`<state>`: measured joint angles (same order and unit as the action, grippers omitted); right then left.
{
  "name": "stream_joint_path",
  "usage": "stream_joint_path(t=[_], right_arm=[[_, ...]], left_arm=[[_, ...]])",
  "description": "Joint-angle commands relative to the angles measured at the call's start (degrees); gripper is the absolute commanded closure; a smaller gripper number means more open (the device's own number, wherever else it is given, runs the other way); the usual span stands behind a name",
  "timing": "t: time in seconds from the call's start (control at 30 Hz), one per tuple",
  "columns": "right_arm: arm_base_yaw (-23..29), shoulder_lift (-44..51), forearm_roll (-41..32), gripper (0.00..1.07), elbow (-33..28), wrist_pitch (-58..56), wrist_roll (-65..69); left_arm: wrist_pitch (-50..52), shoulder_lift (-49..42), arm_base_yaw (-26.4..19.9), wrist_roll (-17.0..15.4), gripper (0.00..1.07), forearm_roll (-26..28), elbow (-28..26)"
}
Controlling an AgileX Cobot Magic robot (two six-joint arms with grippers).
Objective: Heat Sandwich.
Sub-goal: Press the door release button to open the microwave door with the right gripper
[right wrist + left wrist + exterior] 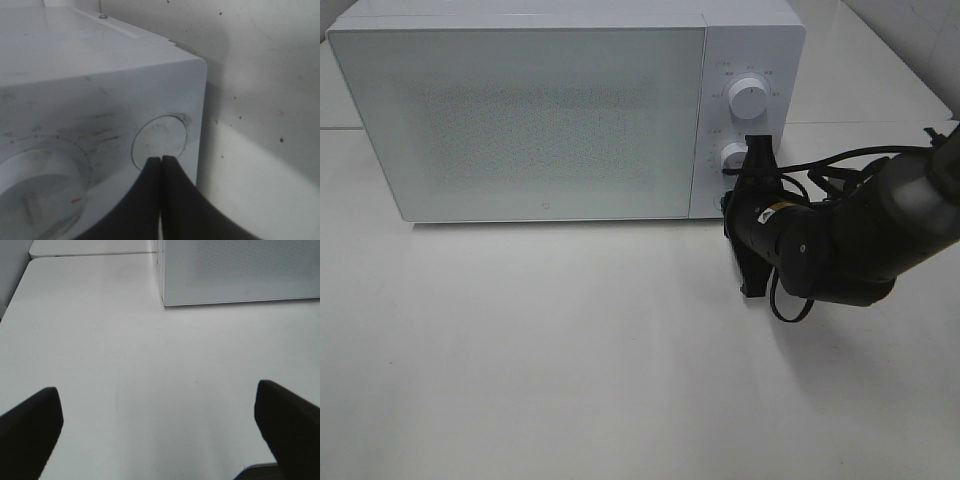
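Closest to us are the right gripper's (pixel 161 160) two black fingers (pixel 140 200), pressed flat together with nothing between them. Their joined tips sit at the rim of a round button (pixel 159 135) on the microwave's (pixel 540 110) white control panel. Just beside the fingers lies a white dial (pixel 40 190) with a small red mark. On their other side, past the microwave's rounded corner, we see the white table (pixel 260 175), speckled with small dark marks and partly in shadow.

The left gripper (pixel 157 390) hangs over the same table with its fingers (pixel 30 430) spread wide, only bare surface between them. Ahead of those fingertips, well apart, stands a corner of the microwave's shut, frosted door (pixel 240 270), and beyond it a seam (pixel 90 253) crosses the tabletop.

We cannot tell where the sandwich is.
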<state>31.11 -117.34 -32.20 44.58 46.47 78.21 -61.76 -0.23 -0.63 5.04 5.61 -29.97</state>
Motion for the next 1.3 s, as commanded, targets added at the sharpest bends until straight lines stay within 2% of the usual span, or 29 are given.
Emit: stream_joint_path(t=[0.03, 0.33, 0.6, 0.9, 1.07, 1.2, 1.3], right_arm=[[-1.26, -1.38, 0.63, 1.07, 2.46, -0.80, -1.15], [-3.21, -2.23, 0.06, 1.07, 5.10, -0.92, -1.78], [-3.27, -2.29, -1.32, 1.07, 5.10, 1.95, -1.78], [-2.98, -2.29, -1.32, 1.07, 8.02, 4.41, -1.49], [-2.98, -2.35, -1.43, 1.07, 9.51, 10.26, -1.78], [-2.86, -5.84, -1.43, 1.07, 14.15, 15.01, -1.72], [-2.86, -6.99, -1.43, 1.07, 15.53, 17.36, -1.83]], left_arm=[[0.57, -0.40, -0.17, -0.29, 0.06, 0.23, 0.29], [0.57, -0.40, -0.17, -0.29, 0.06, 0.23, 0.29], [0.57, -0.40, -0.17, -0.29, 0.06, 0.23, 0.29], [0.57, -0.40, -0.17, -0.29, 0.06, 0.23, 0.29], [0.57, -0.40, -0.17, -0.29, 0.06, 0.23, 0.29], [0.57, -0.40, -0.17, -0.29, 0.06, 0.23, 0.29], [0.57, -0.40, -0.17, -0.29, 0.06, 0.23, 0.29]])
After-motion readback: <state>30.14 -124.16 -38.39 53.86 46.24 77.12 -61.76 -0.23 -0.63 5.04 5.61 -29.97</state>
